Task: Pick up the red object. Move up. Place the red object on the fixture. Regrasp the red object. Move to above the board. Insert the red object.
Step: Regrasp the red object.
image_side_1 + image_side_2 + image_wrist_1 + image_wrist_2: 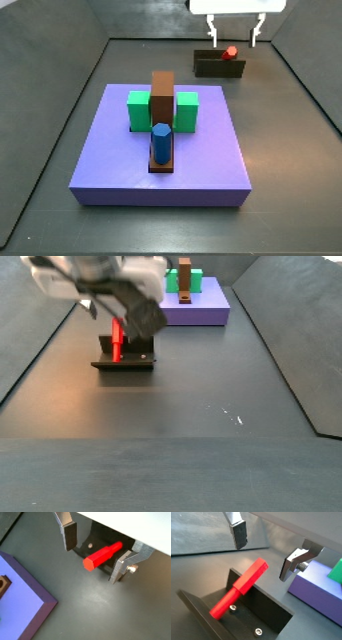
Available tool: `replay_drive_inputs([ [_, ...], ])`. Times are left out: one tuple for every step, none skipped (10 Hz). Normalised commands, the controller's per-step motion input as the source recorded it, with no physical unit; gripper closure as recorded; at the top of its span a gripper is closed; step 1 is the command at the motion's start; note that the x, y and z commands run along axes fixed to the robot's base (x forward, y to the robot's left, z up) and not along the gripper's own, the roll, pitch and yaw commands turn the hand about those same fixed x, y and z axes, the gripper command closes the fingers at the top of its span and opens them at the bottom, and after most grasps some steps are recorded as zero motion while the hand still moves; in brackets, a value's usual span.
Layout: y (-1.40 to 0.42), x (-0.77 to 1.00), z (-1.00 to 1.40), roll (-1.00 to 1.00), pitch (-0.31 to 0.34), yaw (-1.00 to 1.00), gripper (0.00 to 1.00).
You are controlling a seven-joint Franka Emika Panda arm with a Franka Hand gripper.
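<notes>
I see pincer [264, 554] wide, empty, above red object [238, 589] leaning on fixture [258, 619]; peg's long axis tilted, between the fingers.

Red object [240, 593] bright red; fixture [219, 64] dark; board [167, 152] lavender; gripper [95, 554] above fixture, fingers silver.

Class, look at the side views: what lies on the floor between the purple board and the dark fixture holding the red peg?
Nothing: in a side view, bare dark floor separates the lavender square board from the dark L-shaped fixture bearing the slender red peg; the pincer hangs open above.
</notes>
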Motion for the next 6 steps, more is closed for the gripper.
replay_drive_inputs([
  [-0.1, 0.04, 0.21, 1.0, 0.0, 0.17, 0.0],
  [-0.11, 0.13, 0.19, 1.0, 0.0, 0.21, 0.0],
  [-0.11, 0.18, 0.16, 1.0, 0.0, 0.24, 0.0],
  [-0.09, 0.14, 0.16, 1.0, 0.0, 0.24, 0.0],
  [-0.06, 0.09, 0.13, 1.0, 0.0, 0.23, 0.0],
  [-0.03, 0.05, 0.12, 1.0, 0.0, 0.19, 0.0],
])
